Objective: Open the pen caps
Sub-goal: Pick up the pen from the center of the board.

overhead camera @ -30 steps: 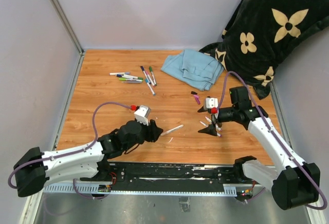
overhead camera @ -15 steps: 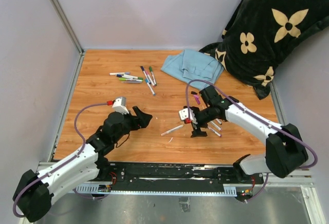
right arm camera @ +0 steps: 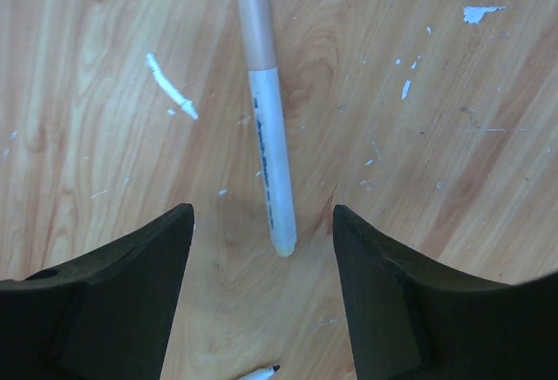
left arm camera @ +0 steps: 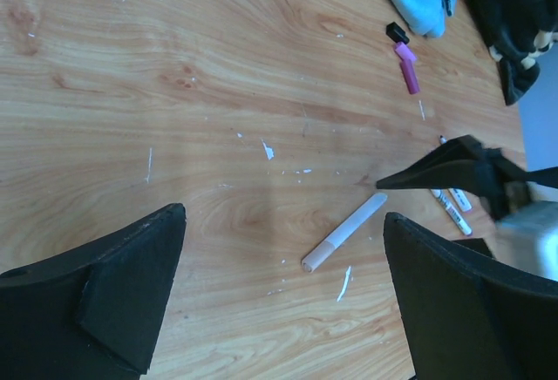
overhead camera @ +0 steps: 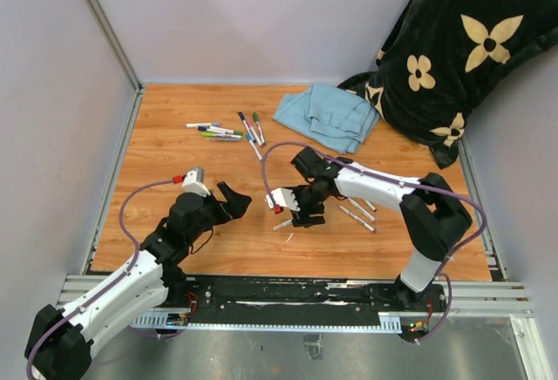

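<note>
A white marker (right arm camera: pixel 268 149) with a tan cap (right arm camera: pixel 256 24) lies flat on the wooden table (overhead camera: pixel 174 179). My right gripper (right arm camera: pixel 261 216) hangs open just above its uncapped rear end, a finger on each side, touching nothing. My left gripper (left arm camera: pixel 283 220) stands wide open to the left of that marker (left arm camera: pixel 349 227), holding nothing; its tan cap (left arm camera: pixel 317 256) points towards it. From above, the marker (overhead camera: pixel 283 223) lies between the left gripper (overhead camera: pixel 237 199) and the right gripper (overhead camera: pixel 305 215). A loose pink cap (left arm camera: pixel 406 64) and a black cap (left arm camera: pixel 397 30) lie farther back.
Several capped markers (overhead camera: pixel 231 132) lie in a cluster at the back left. A blue cloth (overhead camera: pixel 327 111) and a black flowered cushion (overhead camera: pixel 453 49) fill the back right. Uncapped white markers (overhead camera: pixel 357 214) lie right of the right gripper. White flecks dot the wood.
My left gripper opened wide and drew back to the left. The right arm swung left over the tan-capped marker, its jaws narrowing somewhat.
</note>
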`<action>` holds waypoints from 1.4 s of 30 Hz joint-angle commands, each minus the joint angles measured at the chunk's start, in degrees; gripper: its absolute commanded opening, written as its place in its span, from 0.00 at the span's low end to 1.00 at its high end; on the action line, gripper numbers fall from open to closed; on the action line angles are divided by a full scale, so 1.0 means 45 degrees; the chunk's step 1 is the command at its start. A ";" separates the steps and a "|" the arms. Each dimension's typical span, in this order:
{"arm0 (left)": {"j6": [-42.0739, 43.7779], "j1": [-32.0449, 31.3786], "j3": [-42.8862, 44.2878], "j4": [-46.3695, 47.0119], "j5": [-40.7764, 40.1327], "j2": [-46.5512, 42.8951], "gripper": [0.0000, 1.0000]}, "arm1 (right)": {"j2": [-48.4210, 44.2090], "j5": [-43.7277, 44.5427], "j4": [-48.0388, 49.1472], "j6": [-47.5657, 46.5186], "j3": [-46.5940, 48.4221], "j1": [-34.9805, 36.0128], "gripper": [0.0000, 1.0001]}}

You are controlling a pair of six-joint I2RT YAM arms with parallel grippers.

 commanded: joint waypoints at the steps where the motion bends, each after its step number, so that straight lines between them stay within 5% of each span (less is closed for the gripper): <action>1: -0.0278 0.0091 -0.0206 -0.0816 -0.0634 -0.1106 0.99 | 0.1124 0.1716 -0.0021 0.0725 0.0975 0.0687 0.63; 16: -0.0655 0.0091 -0.0544 -0.0786 -0.0044 -0.1952 0.99 | 0.1951 0.2949 0.0072 0.0771 0.0583 0.1120 0.20; 22: -0.1510 0.0091 -0.1533 0.1008 0.1318 -0.2049 0.99 | 0.1323 0.2304 0.0081 0.0992 0.0045 0.0508 0.01; 33: -0.3245 -0.0025 -0.2872 0.7558 0.2599 -0.0036 0.99 | -0.0506 -0.1778 0.1031 0.2815 -0.0418 -0.1438 0.01; 42: -0.2984 -0.2230 -0.2097 1.0581 -0.0862 0.2959 0.99 | -0.0562 -0.4379 0.1494 0.4544 -0.0243 -0.2071 0.01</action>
